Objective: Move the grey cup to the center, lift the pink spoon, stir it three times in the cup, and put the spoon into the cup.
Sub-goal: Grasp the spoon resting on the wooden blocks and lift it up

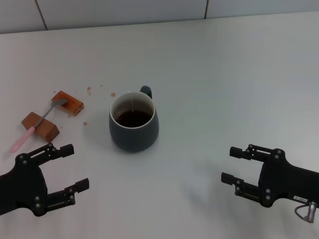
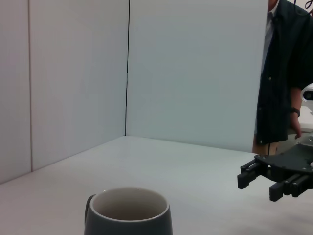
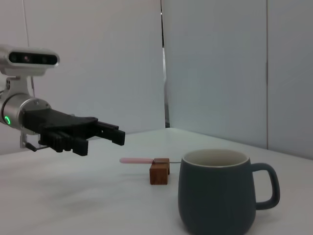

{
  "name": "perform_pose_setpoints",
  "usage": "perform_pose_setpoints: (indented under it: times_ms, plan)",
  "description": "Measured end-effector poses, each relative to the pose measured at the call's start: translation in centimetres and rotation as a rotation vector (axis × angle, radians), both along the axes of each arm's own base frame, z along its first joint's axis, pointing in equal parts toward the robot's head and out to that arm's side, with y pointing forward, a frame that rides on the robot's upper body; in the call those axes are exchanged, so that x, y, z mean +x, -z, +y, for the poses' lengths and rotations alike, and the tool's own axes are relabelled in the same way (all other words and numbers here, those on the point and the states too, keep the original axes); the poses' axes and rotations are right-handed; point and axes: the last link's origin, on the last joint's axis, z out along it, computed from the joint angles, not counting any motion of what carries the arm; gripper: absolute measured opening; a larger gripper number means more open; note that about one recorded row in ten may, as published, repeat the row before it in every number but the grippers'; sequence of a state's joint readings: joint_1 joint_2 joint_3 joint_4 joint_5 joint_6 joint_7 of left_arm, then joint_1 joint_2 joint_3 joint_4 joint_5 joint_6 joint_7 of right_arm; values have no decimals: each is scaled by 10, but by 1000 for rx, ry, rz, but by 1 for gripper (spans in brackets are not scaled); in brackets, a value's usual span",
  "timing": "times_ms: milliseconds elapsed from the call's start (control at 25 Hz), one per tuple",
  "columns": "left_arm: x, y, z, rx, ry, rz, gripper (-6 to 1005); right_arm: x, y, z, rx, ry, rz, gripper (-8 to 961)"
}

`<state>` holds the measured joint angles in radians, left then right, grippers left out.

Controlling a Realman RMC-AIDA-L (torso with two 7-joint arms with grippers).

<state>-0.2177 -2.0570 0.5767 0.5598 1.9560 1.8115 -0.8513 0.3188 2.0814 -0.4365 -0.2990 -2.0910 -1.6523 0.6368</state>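
The grey cup (image 1: 133, 130), holding dark liquid, stands upright a little left of the table's middle, its handle pointing away from me. It also shows in the left wrist view (image 2: 128, 214) and the right wrist view (image 3: 217, 196). The pink spoon (image 1: 31, 130) lies at the far left across two brown blocks, its metal bowl on the farther block; it shows in the right wrist view (image 3: 137, 160) too. My left gripper (image 1: 74, 168) is open and empty, near the front edge, left of the cup. My right gripper (image 1: 229, 165) is open and empty at the front right.
Two brown blocks (image 1: 69, 102) (image 1: 41, 124) bear the spoon. Small crumbs (image 1: 89, 90) lie beyond them. White wall panels stand behind the table. A person in dark clothes (image 2: 286, 73) stands past the table's right side.
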Motion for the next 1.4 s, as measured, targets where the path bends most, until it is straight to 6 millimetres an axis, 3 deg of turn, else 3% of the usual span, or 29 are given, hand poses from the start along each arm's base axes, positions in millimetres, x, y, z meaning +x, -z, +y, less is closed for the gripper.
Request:
perform_pose_setpoints:
  times_ms: [320, 520, 680, 800, 960, 1240, 1400]
  plan:
    - [1, 0, 2, 3, 3, 0, 800, 1, 5, 2, -20, 10, -26, 762]
    - [0, -1, 1, 6, -7, -7, 800, 1, 4, 3, -19, 10, -18, 762]
    - [-1, -12, -6, 49, -108, -150, 801, -1, 3, 5, -17, 5, -14, 761]
    - [-6, -32, -7, 100, -277, -368, 801, -3, 3, 7, -17, -2, -13, 761]
    - [-22, -53, 1, 42, -577, -619, 800, -5, 2, 9, -14, -11, -5, 761]
    - [-48, -73, -5, -69, -935, -944, 800, -8, -1, 12, -14, -27, 1, 761]
    - [-61, -73, -9, -150, -1102, -1022, 801, -9, -2, 15, -26, -24, 6, 761]
